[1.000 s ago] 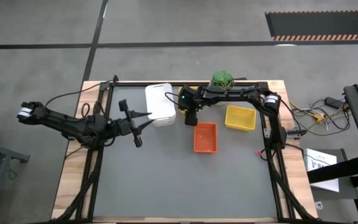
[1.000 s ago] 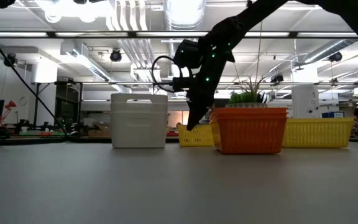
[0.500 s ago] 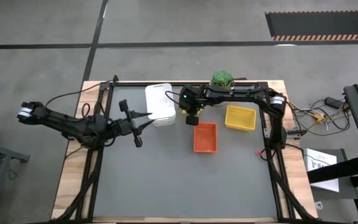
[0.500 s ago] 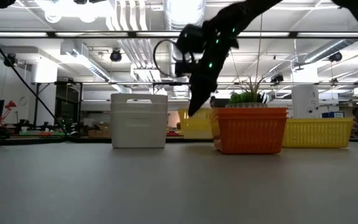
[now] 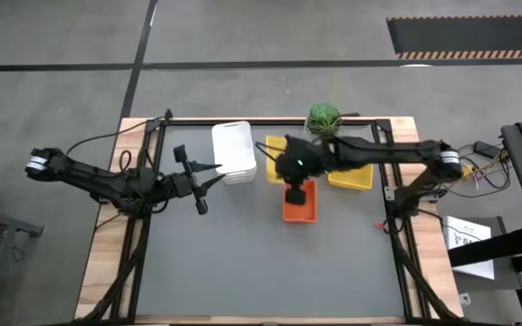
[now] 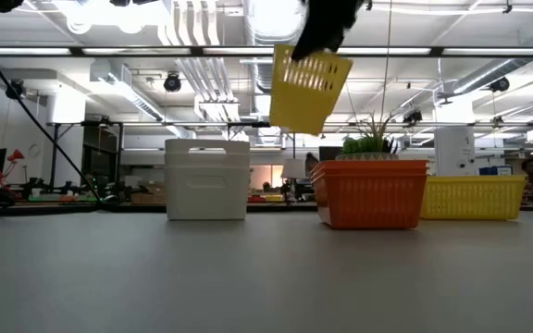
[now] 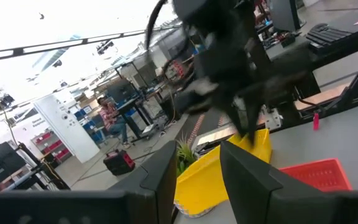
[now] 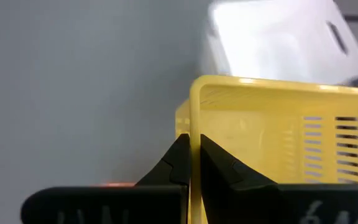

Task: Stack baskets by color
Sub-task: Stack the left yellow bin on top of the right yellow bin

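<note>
My right gripper (image 6: 325, 37) is shut on a yellow basket (image 6: 309, 90), which hangs high above the table between the white basket stack (image 5: 234, 149) and the orange stack (image 5: 299, 206). In the high view this basket (image 5: 273, 171) shows beside the right gripper (image 5: 288, 174). Another yellow basket (image 5: 351, 171) rests on its base at the right. My left gripper (image 5: 195, 180) waits open at the table's left, level, touching nothing. My right gripper pinches the yellow basket's wall at its rim (image 8: 194, 127), with one finger (image 8: 224, 167) inside the basket and the other outside. The fingers slant down from above. The basket hangs below them, tilted, lifted clear of the table and of the other baskets.
A green plant (image 5: 324, 116) in a pot stands at the far edge behind the baskets. The near half of the grey mat (image 5: 261, 272) lies in front of the stacks. Frame rails (image 5: 392, 226) run along the table's sides.
My right gripper has taken hold of the yellow basket that stood on the table between the white and orange stacks. It has risen quickly and shifted a little toward the table's right. The basket has come up off the table and now hangs tilted.
</note>
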